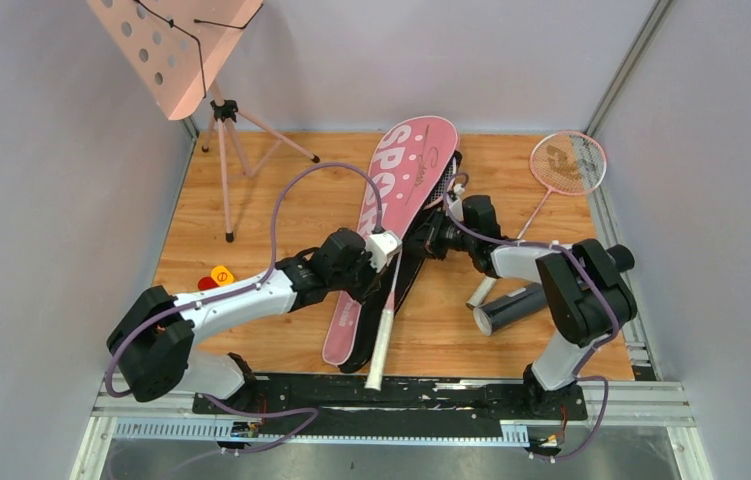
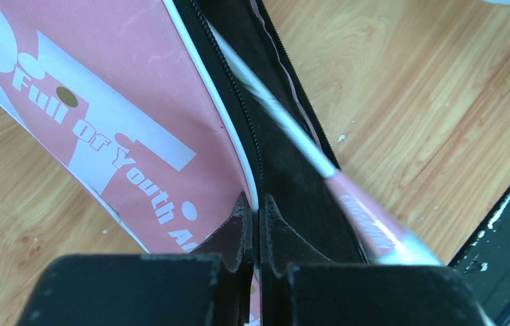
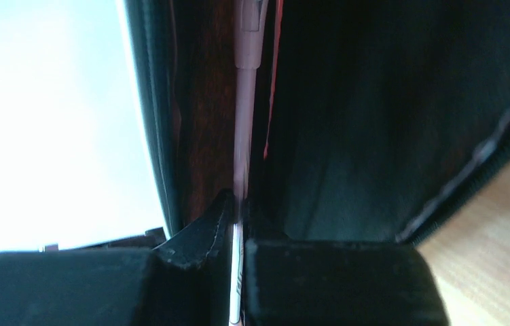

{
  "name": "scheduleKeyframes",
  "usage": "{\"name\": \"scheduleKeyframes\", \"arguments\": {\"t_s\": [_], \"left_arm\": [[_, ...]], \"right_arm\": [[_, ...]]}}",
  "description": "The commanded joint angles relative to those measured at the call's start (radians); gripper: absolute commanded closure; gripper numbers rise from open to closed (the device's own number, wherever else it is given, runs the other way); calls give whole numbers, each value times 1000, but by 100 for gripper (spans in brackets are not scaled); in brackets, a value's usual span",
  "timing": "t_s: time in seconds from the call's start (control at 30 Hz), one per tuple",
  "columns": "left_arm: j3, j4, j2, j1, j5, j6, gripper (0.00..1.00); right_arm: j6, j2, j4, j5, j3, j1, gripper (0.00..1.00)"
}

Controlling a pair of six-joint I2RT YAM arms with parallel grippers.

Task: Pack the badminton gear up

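Bag (image 1: pixel 406 175) reads "SPOR" in big white letters from the top view, the rest hidden by the arms. The left wrist view adds small white script, "Full Of Youth A", cut off at the fingers. Print on the racket (image 1: pixel 381 345) shaft is too blurred to read. Left gripper (image 2: pixel 257 212) is clenched on the bag's white-piped edge by the zip, jaws nearly touching, with the pink panel on its left and black lining on its right. Right gripper (image 3: pixel 238 207) is clamped on the thin shaft of the same racket, inside the dark bag mouth. Bag lies diagonally mid-table (image 1: pixel 251 200), wide end far and narrow end near. That racket lies along the open bag, its head partly showing at the bag's open right side and its white handle sticking out the near end toward the arm bases. Second racket (image 1: pixel 568 163) lies far right, clear of the bag, with its handle running near-left under the right arm. Black tube (image 1: pixel 509 309) lies near right, just beside that handle end. Pink music stand (image 1: pixel 176 45) is at the far left corner. A small red and yellow thing (image 1: pixel 217 275) sits beside the left arm.
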Motion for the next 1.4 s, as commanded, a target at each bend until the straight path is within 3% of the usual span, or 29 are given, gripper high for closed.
{"name": "scheduleKeyframes", "arguments": {"t_s": [0.0, 0.13, 0.3, 0.53, 0.77, 1.07, 1.27, 1.37], "left_arm": [[-4, 116, -26, -11, 90, -36, 100], [-42, 214, -69, -11, 154, -132, 100], [-47, 274, -79, -11, 222, -238, 100], [-38, 281, -86, -11, 256, -302, 100], [-88, 314, -155, -11, 190, -373, 100], [-125, 313, -120, -7, 63, -411, 100], [-89, 188, -47, 1, -103, -384, 100], [-80, 142, -21, 6, -212, -365, 92]], "right_arm": [[48, 50, 163, 49, 99, -16, 100], [56, 78, 151, 113, 148, -9, 100], [-16, 87, 149, 321, 158, 33, 100], [110, 164, 285, 416, 154, 35, 100], [129, 193, 251, 581, 166, 82, 100], [162, 278, 253, 616, 206, 126, 100], [104, 237, 123, 542, 215, 141, 73], [45, 197, -18, 492, 218, 139, 63]]}}
